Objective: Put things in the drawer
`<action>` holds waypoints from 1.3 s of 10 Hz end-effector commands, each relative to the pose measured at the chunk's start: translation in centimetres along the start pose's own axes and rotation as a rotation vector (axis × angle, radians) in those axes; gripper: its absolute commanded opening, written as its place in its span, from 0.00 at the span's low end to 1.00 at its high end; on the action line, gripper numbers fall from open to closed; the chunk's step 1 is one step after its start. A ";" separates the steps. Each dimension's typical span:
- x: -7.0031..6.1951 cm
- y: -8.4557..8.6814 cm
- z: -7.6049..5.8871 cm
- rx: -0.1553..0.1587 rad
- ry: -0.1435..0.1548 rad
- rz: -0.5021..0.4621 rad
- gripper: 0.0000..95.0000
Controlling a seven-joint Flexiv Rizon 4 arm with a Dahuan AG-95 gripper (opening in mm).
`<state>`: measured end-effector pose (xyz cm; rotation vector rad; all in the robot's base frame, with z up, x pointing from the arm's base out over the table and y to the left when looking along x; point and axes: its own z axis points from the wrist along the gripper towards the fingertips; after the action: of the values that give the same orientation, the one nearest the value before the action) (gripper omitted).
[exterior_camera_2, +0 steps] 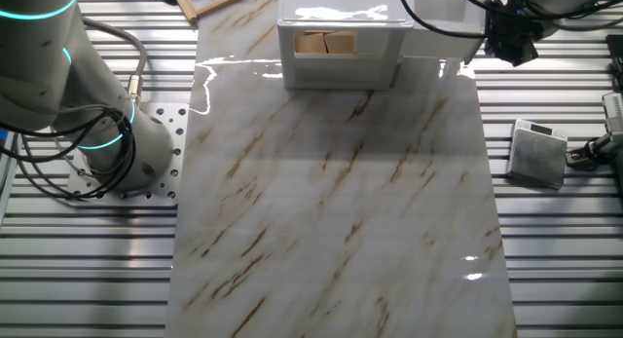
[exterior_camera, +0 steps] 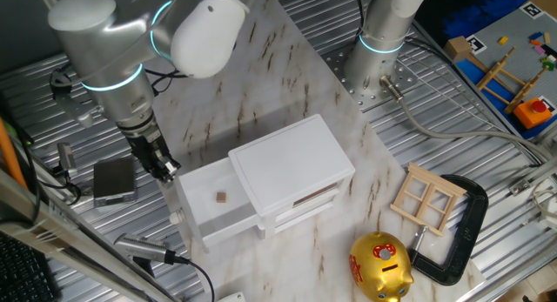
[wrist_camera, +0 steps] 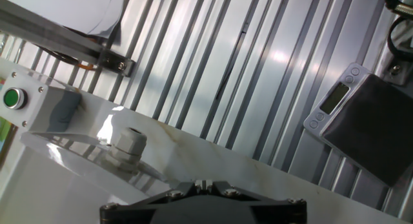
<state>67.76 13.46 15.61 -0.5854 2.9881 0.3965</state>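
Your hand [exterior_camera: 165, 169] hangs just off the left end of the pulled-out drawer [exterior_camera: 202, 217], carrying nothing; the fingers are pressed together. The tiny brown block [exterior_camera: 221, 197] already lies on the drawer's white floor, so the placing looks done. The likely step now is closing: the next move would call for bringing the hand to the drawer front by the knob [wrist_camera: 127, 145] and pushing it squarely into the white cabinet [exterior_camera: 291, 167]. To the right lie a wooden window frame [exterior_camera: 427, 197], a black clamp [exterior_camera: 461, 232] and a gold piggy bank [exterior_camera: 380, 266]. All of it stands on a marble-patterned worktop [exterior_camera_2: 331, 211] over ribbed metal; a small scale [exterior_camera_2: 537, 153] sits off to the side.
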 end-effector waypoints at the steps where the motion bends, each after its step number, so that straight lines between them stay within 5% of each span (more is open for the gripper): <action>1: -0.1 -0.1 -0.6 -0.008 -0.001 0.005 0.00; 13: -1.8 1.7 -0.6 -0.049 -0.012 0.053 0.00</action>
<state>68.69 15.60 16.79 -0.5040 2.9966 0.4794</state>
